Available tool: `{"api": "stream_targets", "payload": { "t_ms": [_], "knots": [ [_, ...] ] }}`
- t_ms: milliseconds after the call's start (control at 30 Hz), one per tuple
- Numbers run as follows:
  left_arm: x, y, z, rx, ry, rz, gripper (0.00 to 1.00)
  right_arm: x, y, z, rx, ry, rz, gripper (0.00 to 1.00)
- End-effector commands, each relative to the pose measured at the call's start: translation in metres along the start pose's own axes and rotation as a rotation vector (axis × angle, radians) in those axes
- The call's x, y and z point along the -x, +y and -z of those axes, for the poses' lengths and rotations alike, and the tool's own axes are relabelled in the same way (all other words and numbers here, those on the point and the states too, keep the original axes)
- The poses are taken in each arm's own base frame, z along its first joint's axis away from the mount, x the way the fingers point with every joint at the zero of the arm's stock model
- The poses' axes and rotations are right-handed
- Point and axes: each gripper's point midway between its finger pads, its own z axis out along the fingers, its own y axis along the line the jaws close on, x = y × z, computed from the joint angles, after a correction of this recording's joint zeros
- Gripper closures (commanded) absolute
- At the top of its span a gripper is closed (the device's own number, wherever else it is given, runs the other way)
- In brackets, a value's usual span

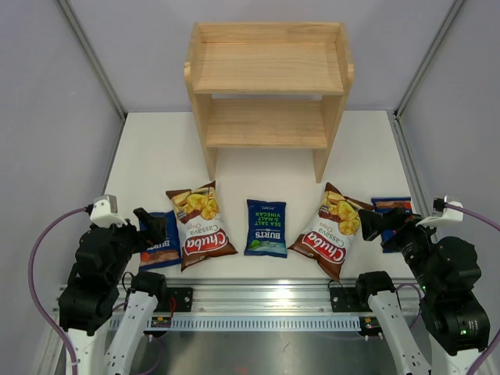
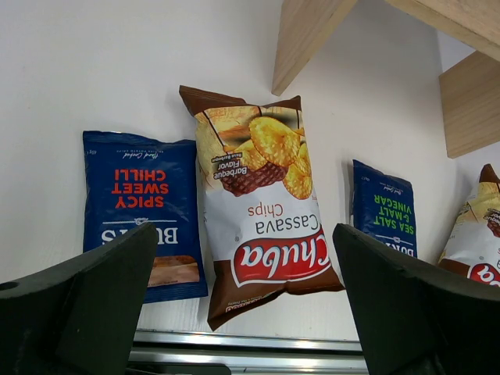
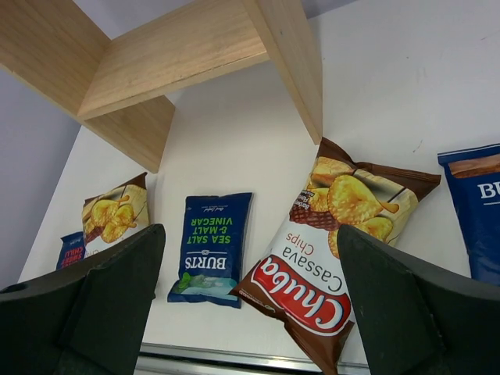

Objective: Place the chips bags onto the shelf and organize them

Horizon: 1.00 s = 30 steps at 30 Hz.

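Top external: left gripper (image 1: 152, 225) and right gripper (image 1: 375, 225) spread (nothing held); advise pinching left Chuba bag (image 1: 201, 225) by its edge.

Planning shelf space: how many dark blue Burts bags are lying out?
3: one dark blue Burts bag far left, one in the centre, one far right, partly hidden.

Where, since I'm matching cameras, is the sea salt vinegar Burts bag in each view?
Top external: the sea salt vinegar Burts bag lies flat at centre, in front of the shelf.
Left wrist: right of centre, at mid-height.
Right wrist: lower left of centre.
Shared landmark: the shelf, its wooden side panels.
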Motion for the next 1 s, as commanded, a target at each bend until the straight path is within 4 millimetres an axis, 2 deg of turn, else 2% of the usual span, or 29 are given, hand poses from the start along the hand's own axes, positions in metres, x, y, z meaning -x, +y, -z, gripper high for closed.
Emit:
{"api": "stream_targets", "payload": {
  "t_ms": [0, 233, 500, 600, 633, 733, 767, 933, 967],
  "knots": [
    [0.010, -0.005, -0.002, -0.016, -0.041, 0.007, 0.01, 0.010, 0.003, -0.003, 0.008, -0.037, -0.005, 0.01],
    [0.009, 0.001, -0.007, 0.036, -0.012, 0.038, 0.01, 0.002, 0.006, -0.007, 0.031, -0.009, -0.016, 0.01],
    [-0.003, -0.019, -0.032, -0.032, 0.055, 0.170, 0.01, -0.006, 0.020, -0.009, 0.130, 0.005, -0.021, 0.01],
    [-0.014, -0.022, -0.056, -0.044, 0.070, 0.242, 0.01, -0.008, 0.023, -0.011, 0.149, 0.012, -0.024, 0.01],
    [-0.025, -0.018, -0.065, -0.024, 0.094, 0.268, 0.01, -0.008, 0.025, -0.012, 0.157, 0.016, -0.023, 0.01],
    [-0.033, -0.009, -0.087, 0.038, 0.102, 0.296, 0.01, -0.011, 0.030, -0.013, 0.185, 0.039, -0.023, 0.01],
    [-0.043, -0.004, -0.094, 0.057, 0.121, 0.296, 0.01, -0.012, 0.031, -0.013, 0.193, 0.047, -0.019, 0.00],
    [-0.061, 0.003, -0.131, 0.084, 0.148, 0.299, 0.01, -0.016, 0.038, -0.016, 0.234, 0.078, -0.019, 0.01],
    [-0.070, 0.006, -0.137, 0.091, 0.161, 0.292, 0.01, -0.016, 0.040, -0.016, 0.240, 0.080, -0.022, 0.01]
  ]
}}
